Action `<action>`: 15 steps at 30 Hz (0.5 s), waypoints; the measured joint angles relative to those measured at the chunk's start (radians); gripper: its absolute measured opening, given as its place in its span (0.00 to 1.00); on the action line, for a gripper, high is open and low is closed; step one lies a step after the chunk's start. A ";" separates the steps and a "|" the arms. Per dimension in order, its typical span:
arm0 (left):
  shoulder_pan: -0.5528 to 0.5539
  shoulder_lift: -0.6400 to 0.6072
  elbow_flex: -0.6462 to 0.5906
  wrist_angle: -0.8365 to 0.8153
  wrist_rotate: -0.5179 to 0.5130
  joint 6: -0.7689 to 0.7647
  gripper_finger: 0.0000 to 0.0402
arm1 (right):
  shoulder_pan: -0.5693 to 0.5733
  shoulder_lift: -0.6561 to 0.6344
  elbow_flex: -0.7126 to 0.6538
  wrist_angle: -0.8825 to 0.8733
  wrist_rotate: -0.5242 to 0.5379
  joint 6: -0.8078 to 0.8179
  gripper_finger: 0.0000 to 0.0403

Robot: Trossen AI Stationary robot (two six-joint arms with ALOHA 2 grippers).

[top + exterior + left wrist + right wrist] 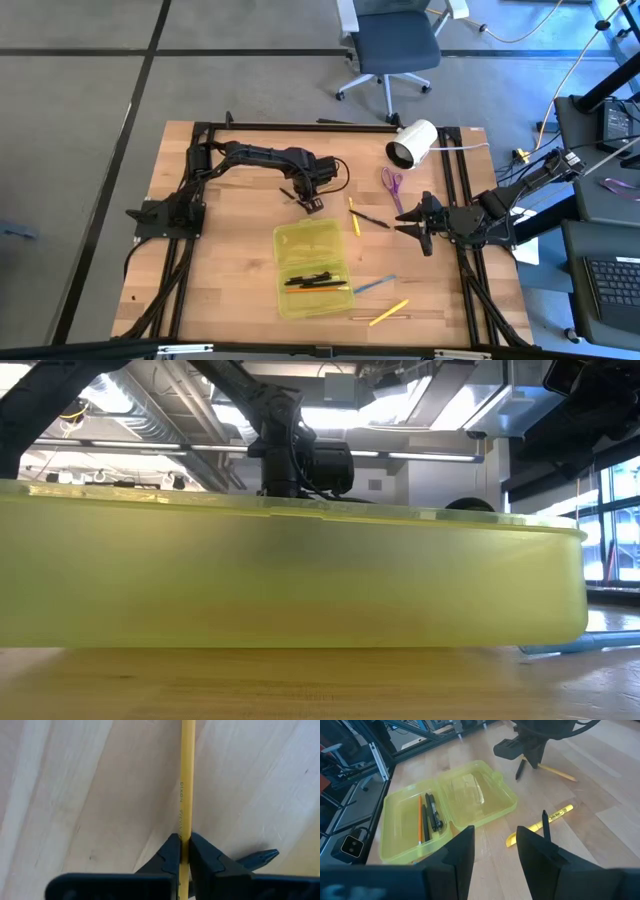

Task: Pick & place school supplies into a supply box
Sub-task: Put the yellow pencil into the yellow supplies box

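The supply box point(313, 268), a translucent yellow-green case, lies open near the table's front and holds a few black pens and an orange one point(427, 815). Just beyond its far edge my left gripper point(311, 203) points down, shut on a yellow pencil point(187, 780). Purple-handled scissors point(392, 183), a yellow pen point(354, 215) and a black pen point(372, 218) lie on the wood right of it. A blue pen point(373, 286) and another yellow pen point(388, 313) lie by the box's near right corner. My right gripper point(495, 850) hovers open at the right with nothing between its fingers. My left gripper pinches the pencil's shaft point(184, 836) between its two fingertips. The fingers come from above, pointing down, and lie across the pencil. The pencil lies level on the wood, and its free length point(557, 771) sticks out past the fingers.
A white cylinder point(412, 143) lies at the table's far right. A dark pen tip point(265, 856) shows on the wood beside my left gripper. In the low view the box's wall point(300, 580) fills the front. Black frame rails run along the table's edges.
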 joint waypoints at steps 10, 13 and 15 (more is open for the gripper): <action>-0.014 -0.079 0.162 -0.257 -0.117 -0.028 0.03 | 0.000 0.000 0.000 -0.006 0.000 0.032 0.37; -0.064 -0.124 0.221 -0.279 -0.116 -0.061 0.03 | 0.000 0.000 0.000 -0.018 -0.004 0.038 0.37; -0.115 -0.147 0.246 -0.279 -0.102 -0.083 0.03 | 0.000 0.000 0.000 -0.023 -0.016 0.029 0.37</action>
